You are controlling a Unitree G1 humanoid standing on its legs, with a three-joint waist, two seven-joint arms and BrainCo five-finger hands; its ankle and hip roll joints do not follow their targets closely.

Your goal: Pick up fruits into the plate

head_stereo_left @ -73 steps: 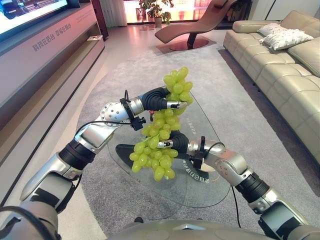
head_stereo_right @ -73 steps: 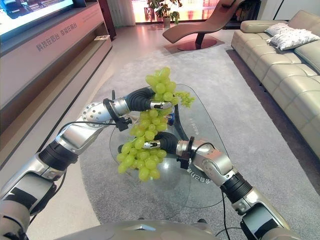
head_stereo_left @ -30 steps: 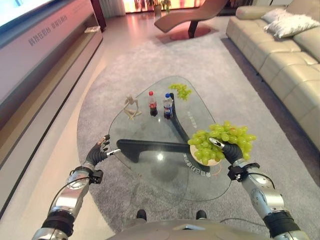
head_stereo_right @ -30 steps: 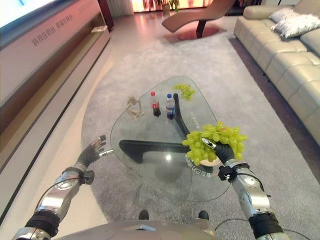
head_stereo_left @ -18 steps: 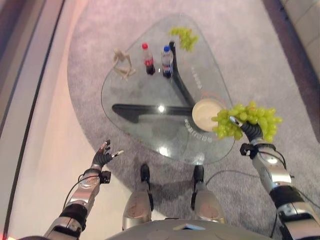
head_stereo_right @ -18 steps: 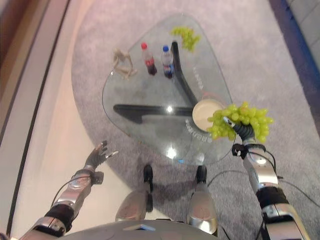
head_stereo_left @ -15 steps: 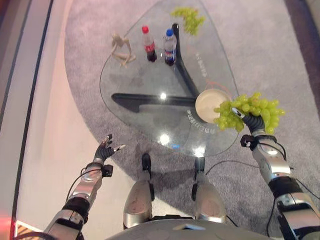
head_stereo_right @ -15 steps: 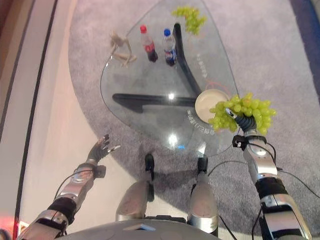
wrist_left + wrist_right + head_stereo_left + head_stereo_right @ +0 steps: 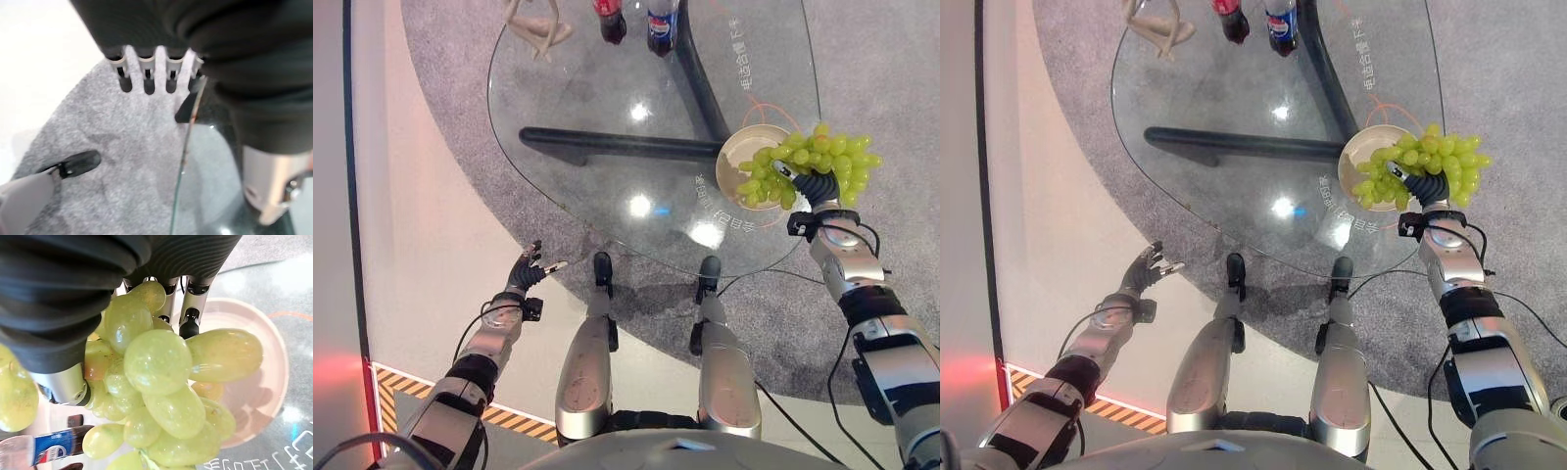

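Note:
A big bunch of green grapes [image 9: 815,159] hangs over the near right rim of the cream plate [image 9: 739,153] on the glass table [image 9: 597,186]. My right hand [image 9: 819,186] is shut on the bunch from above. In the right wrist view the grapes [image 9: 156,367] crowd round its fingers [image 9: 190,308] and thumb, with the plate [image 9: 259,377] just beneath. My left hand [image 9: 528,274] is open and holds nothing, low beside the table's near left edge. Its straight fingers [image 9: 146,73] show over the rug.
Two small bottles [image 9: 612,20] [image 9: 663,23] and a wooden figure [image 9: 534,25] stand at the table's far side. A dark base beam [image 9: 607,145] lies under the glass. Grey rug [image 9: 901,88] surrounds the table. Striped floor tape [image 9: 406,384] runs at the lower left.
The whole view has tipped downward. My right hand has carried the grapes closer over the plate's rim. My left hand has come down and opened by the table's edge.

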